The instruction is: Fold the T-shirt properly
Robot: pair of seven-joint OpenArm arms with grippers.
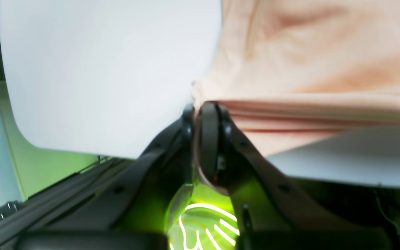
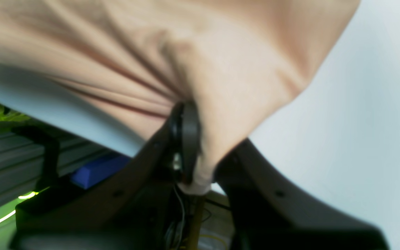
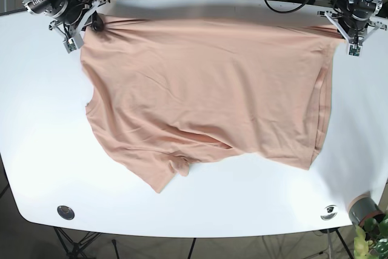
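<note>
Two far corners of a peach T-shirt (image 3: 206,95), spread across a white surface (image 3: 36,119), are pinched by the left hand (image 1: 197,114) and the right hand (image 2: 200,146).

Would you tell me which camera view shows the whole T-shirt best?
The base view: the T-shirt lies spread on the white table, all its edges visible. Each wrist view shows blurred peach fabric bunched in its own tool, left and right.
</note>
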